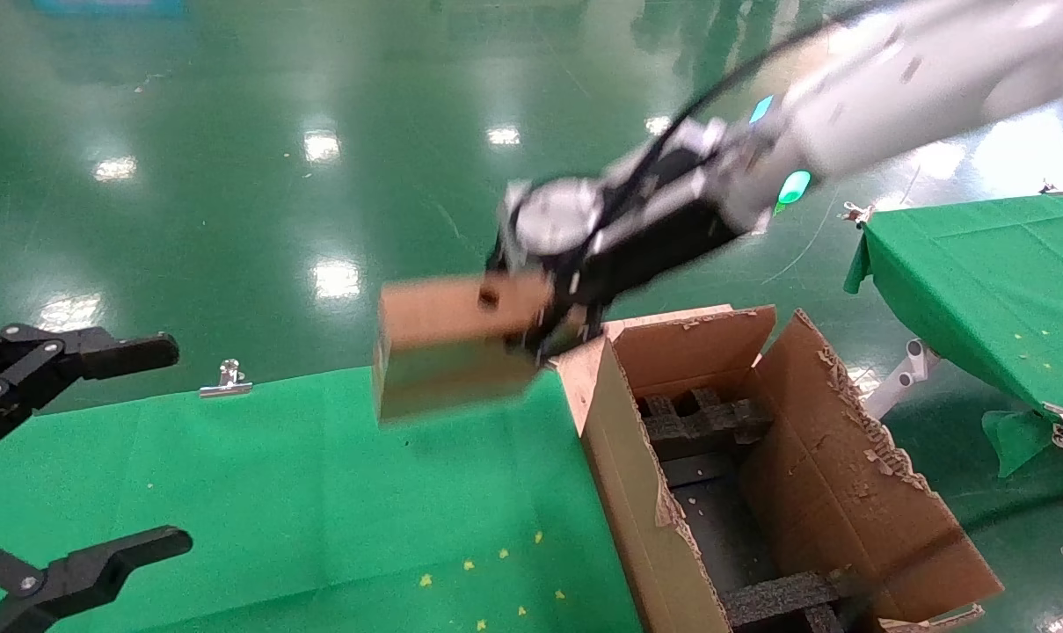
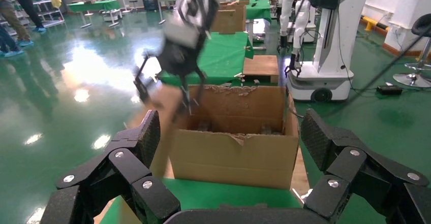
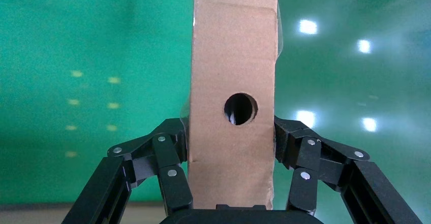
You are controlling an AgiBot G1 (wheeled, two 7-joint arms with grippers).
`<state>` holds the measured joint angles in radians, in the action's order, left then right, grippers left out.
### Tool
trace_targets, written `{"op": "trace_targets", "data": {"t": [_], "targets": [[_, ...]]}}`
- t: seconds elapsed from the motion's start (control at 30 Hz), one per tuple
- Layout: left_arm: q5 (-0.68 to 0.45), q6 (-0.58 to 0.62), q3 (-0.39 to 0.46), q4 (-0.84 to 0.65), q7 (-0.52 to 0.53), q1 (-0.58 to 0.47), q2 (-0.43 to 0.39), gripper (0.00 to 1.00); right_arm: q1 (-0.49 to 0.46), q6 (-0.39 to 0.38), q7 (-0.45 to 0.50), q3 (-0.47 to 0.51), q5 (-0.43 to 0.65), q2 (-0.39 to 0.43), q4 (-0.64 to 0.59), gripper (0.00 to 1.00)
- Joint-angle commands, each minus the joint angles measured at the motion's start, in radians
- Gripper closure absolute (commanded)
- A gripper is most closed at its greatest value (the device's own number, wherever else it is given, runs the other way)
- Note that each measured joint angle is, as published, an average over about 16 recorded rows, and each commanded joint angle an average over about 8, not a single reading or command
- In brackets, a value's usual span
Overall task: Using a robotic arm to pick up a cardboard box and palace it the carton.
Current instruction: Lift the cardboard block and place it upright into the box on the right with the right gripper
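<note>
The small brown cardboard box (image 1: pixel 452 343) hangs in the air above the far edge of the green table, just left of the carton. My right gripper (image 1: pixel 544 325), on the white and silver robotic arm, is shut on it. In the right wrist view the fingers (image 3: pixel 175 178) press both long sides of the cardboard box (image 3: pixel 234 71), and its round hole faces the camera. The large carton (image 1: pixel 619 457) stands open to the right, with torn flaps and black foam inserts (image 1: pixel 698 422) inside. My left gripper (image 1: pixel 171 448) is parked open at the lower left, facing the carton (image 2: pixel 234 158).
The green-clothed table (image 1: pixel 320 492) spreads left of the carton, with a metal clip (image 1: pixel 226 380) on its far edge. A second green table (image 1: pixel 979 281) stands at the right. Glossy green floor lies beyond. Another white robot (image 2: pixel 330 31) stands far behind the carton.
</note>
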<state>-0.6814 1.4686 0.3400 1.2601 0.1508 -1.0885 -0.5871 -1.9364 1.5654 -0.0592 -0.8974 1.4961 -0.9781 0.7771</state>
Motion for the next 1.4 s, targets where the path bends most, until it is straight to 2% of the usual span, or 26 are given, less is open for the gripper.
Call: {"op": "trace_targets", "data": {"t": [0.03,0.33,0.67,0.87,1.13,1.4], "targets": [[0.000,0.000,0.000,0.000,0.000,0.000,0.000,0.00,-0.058,0.008,-0.020,0.009,-0.001,-0.008,-0.056,1.00],[0.000,0.000,0.000,0.000,0.000,0.000,0.000,0.00,-0.164,0.027,-0.084,-0.067,-0.040,0.010,-0.203,1.00],[0.000,0.000,0.000,0.000,0.000,0.000,0.000,0.00,-0.275,0.034,-0.101,-0.216,-0.038,0.164,-0.255,1.00],[0.000,0.000,0.000,0.000,0.000,0.000,0.000,0.00,-0.326,0.036,-0.073,-0.328,-0.056,0.283,-0.223,1.00],[0.000,0.000,0.000,0.000,0.000,0.000,0.000,0.00,-0.358,0.031,-0.003,-0.482,-0.087,0.429,-0.097,1.00],[0.000,0.000,0.000,0.000,0.000,0.000,0.000,0.00,-0.366,0.011,0.026,-0.565,-0.113,0.477,0.010,1.00]]}}
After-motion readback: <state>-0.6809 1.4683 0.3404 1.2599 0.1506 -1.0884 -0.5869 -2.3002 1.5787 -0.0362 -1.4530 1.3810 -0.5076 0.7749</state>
